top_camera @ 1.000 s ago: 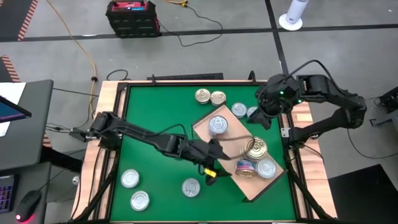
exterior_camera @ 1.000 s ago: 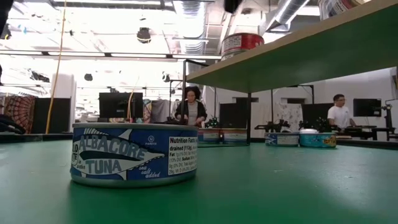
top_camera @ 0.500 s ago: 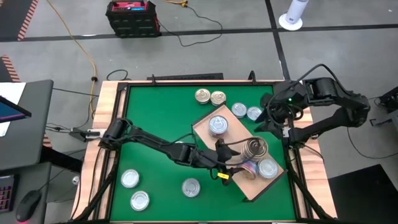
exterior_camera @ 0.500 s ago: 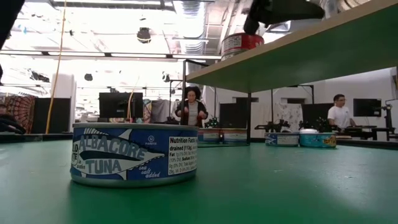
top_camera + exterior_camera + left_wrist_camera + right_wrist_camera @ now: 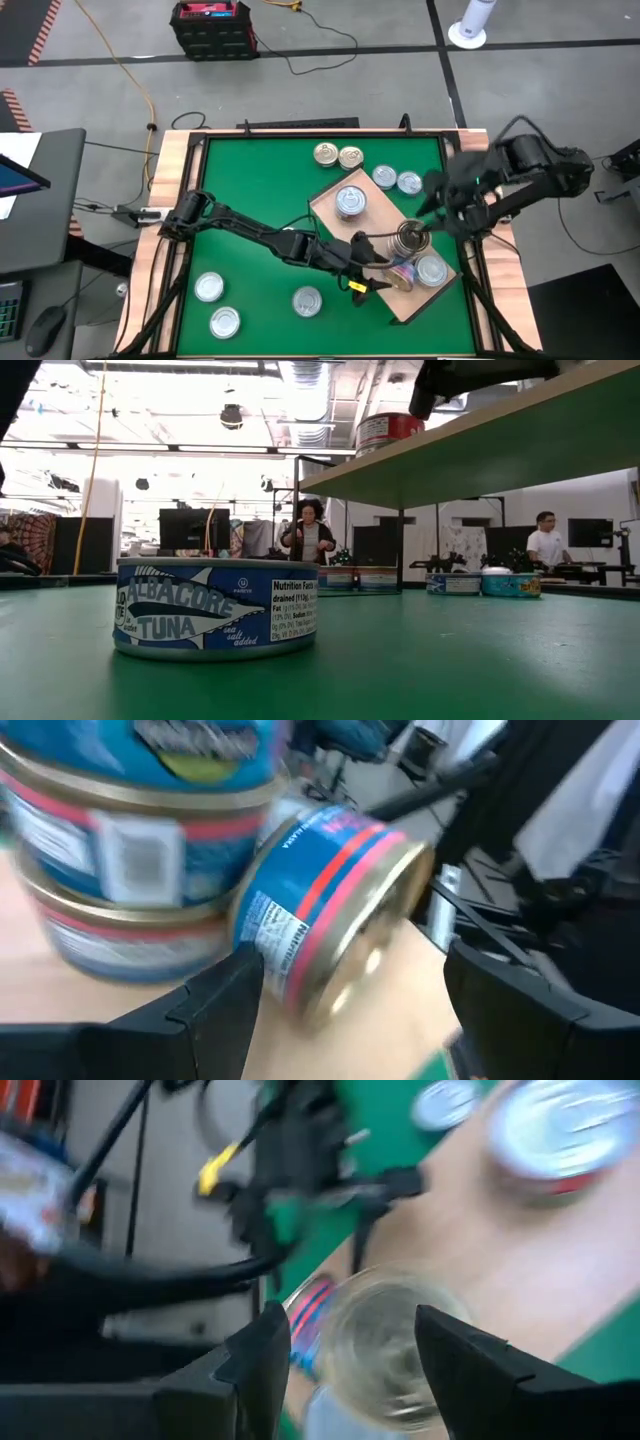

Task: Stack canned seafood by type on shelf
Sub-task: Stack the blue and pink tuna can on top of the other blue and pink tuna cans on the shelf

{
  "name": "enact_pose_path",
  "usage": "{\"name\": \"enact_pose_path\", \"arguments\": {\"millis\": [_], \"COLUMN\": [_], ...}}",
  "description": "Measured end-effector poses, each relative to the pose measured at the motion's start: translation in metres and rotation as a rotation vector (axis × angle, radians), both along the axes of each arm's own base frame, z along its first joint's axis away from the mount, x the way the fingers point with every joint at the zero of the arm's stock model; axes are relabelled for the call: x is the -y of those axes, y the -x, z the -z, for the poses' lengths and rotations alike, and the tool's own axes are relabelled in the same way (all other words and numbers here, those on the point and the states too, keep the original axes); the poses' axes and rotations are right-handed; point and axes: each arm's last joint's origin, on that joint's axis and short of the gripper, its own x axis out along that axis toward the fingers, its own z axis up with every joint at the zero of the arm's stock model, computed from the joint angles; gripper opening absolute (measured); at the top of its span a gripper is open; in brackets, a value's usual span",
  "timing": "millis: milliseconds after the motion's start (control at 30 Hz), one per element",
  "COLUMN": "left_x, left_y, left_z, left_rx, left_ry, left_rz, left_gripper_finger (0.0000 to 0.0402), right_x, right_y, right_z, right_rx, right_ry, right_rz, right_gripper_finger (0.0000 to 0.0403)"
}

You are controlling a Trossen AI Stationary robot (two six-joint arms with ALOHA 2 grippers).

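Observation:
The shelf [image 5: 330,212], a light-wood board, lies aslant on the green mat. On it stand a silver-lidded can [image 5: 350,203], a stack of cans [image 5: 410,238] and a single can [image 5: 430,270]. A blue, red-striped can [image 5: 330,910] with a gold lid sits tilted on its edge beside the stack. My left gripper [image 5: 385,270] is open and level, one finger on each side of this tilted can. My right gripper [image 5: 440,205] hangs open above the shelf's right part, over the stack [image 5: 390,1340], and holds nothing. My left gripper has one fingertip [image 5: 235,985] right beside the tilted can's label wall [image 5: 275,935]; I cannot tell whether it touches. The other finger [image 5: 500,990] stands apart from the can's lid side. The can rests on the shelf by its lower rim.
Two gold-lidded cans [image 5: 337,155] and two silver ones [image 5: 396,180] stand on the mat behind the shelf. Three more cans [image 5: 225,322] stand at the near left. An albacore tuna can [image 5: 215,610] fills the low view's front. Wood slats rim the table.
My left gripper has gone toward the table's right edge and down, up to the tilted can by the stack. My right gripper has swung from the far right corner of the shelf toward the table's near edge, over the stack, and has rolled.

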Motion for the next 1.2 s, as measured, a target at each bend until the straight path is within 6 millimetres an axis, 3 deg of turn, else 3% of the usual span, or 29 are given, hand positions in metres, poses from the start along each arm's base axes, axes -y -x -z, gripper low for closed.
{"name": "enact_pose_path", "arguments": {"millis": [367, 700, 967, 1200], "left_x": [0.003, 0.009, 0.007, 0.007], "left_y": [0.016, 0.033, 0.043, 0.044], "left_z": [-0.019, -0.031, -0.044, -0.047], "left_rx": [-0.069, -0.147, -0.144, -0.138], "left_ry": [0.024, -0.034, -0.056, -0.054], "left_rz": [0.031, 0.120, 0.130, 0.144], "left_gripper_finger": [0.0297, 0.0297, 0.0297, 0.0297], "right_x": [-0.058, -0.118, -0.144, -0.147], "right_y": [0.006, -0.026, -0.024, -0.010], "right_z": [0.006, 0.042, 0.059, 0.074], "right_rx": [-0.028, -0.162, -0.190, -0.324], "right_ry": [0.006, 0.042, 0.128, 0.244], "right_rz": [0.005, 0.146, 0.204, 0.256], "right_gripper_finger": [0.0239, 0.0239, 0.0239, 0.0240]}}
